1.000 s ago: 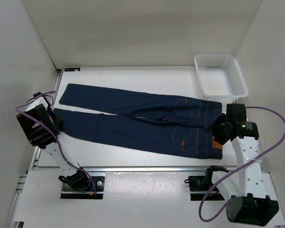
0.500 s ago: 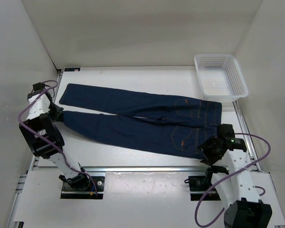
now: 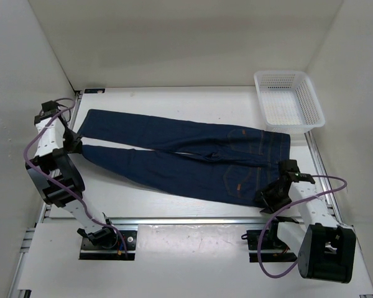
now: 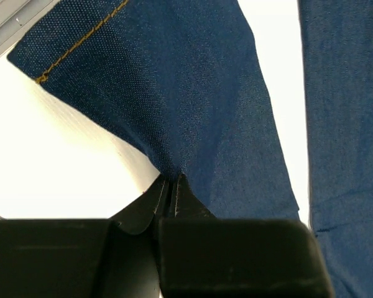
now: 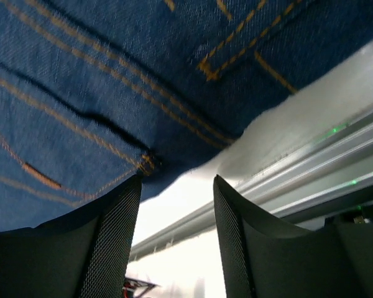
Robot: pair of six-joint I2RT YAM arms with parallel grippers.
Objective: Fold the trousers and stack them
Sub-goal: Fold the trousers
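While pinching the trousers (image 3: 186, 158) by the near leg's edge close to the hem, had the left gripper (image 4: 170, 186) fully closed on the denim at the left end of the table (image 3: 174, 99); had the right gripper (image 5: 176, 183) half open, gripping nothing, at the waistband's near corner beside the table's front edge; showed the trousers flat, legs leftward, waist rightward.

Navy trousers (image 3: 186, 155) flat, legs leftward, pockets up
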